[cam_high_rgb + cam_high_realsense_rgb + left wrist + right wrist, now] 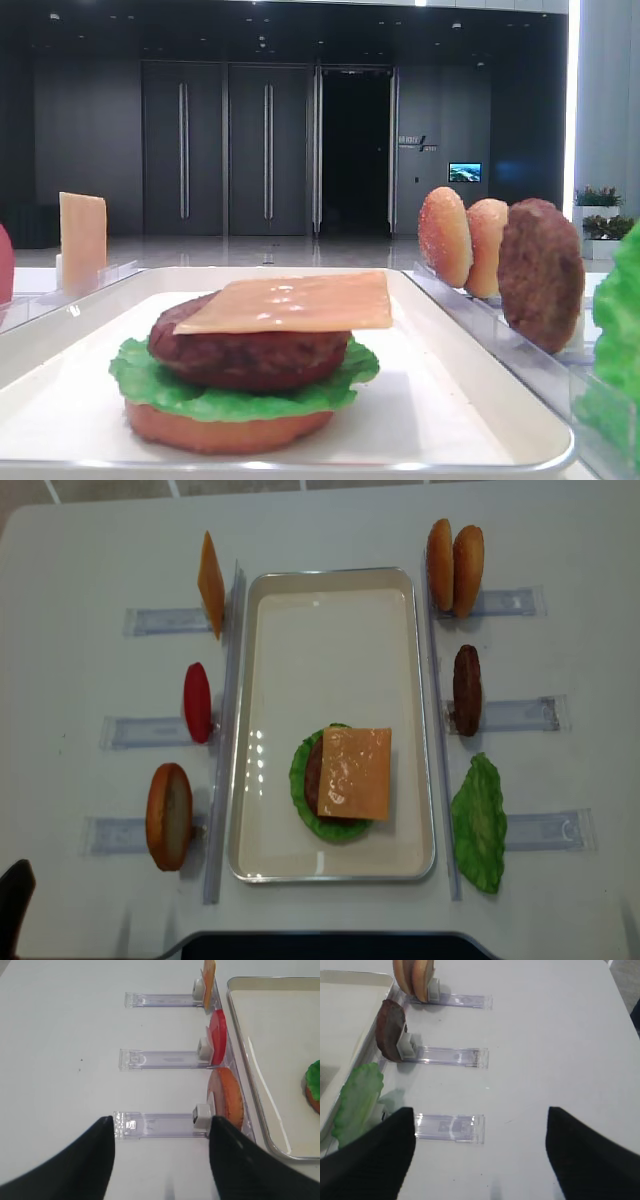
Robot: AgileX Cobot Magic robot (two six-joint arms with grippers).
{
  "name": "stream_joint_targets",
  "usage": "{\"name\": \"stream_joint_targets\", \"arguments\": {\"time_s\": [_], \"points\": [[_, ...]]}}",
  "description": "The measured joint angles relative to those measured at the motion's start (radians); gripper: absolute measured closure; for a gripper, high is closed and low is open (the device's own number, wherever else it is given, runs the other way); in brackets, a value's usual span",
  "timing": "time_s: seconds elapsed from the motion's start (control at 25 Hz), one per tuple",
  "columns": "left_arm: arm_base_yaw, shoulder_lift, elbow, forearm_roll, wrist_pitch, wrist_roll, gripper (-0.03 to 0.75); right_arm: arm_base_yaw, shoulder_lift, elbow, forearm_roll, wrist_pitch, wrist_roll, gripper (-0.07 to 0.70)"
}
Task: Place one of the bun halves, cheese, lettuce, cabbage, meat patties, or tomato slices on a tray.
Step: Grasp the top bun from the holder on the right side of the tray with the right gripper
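Observation:
On the white tray [330, 610] a stack stands: flat bun, lettuce [150, 385], meat patty [250, 355] and a cheese slice [355, 772] on top. Right of the tray, racks hold two bun halves [455, 555], a patty [466, 690] and a lettuce leaf [480, 822]. Left of it stand a cheese slice [211, 583], a tomato slice [197, 702] and a bun [168, 815]. My left gripper [160, 1160] hangs open and empty over the rack near that bun [227, 1102]. My right gripper [480, 1155] is open and empty, beside the lettuce leaf [357, 1102].
Clear plastic racks [525, 830] lie on the white table on both sides of the tray, with long clear rails [228, 730] along the tray's edges. The far half of the tray is bare. Dark doors stand behind the table.

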Motion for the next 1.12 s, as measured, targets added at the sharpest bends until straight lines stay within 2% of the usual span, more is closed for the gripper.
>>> {"name": "stream_joint_targets", "arguments": {"time_s": [0.4,0.8,1.12], "points": [[0.000,0.000,0.000,0.000,-0.001,0.000,0.349,0.000,0.000,0.000,0.001,0.000,0.000,0.090],[0.000,0.000,0.000,0.000,-0.001,0.000,0.365,0.000,0.000,-0.003,-0.007,-0.012,-0.010,0.090],[0.000,0.000,0.000,0.000,-0.001,0.000,0.430,0.000,0.248,-0.011,0.035,-0.015,-0.011,0.090]]}}
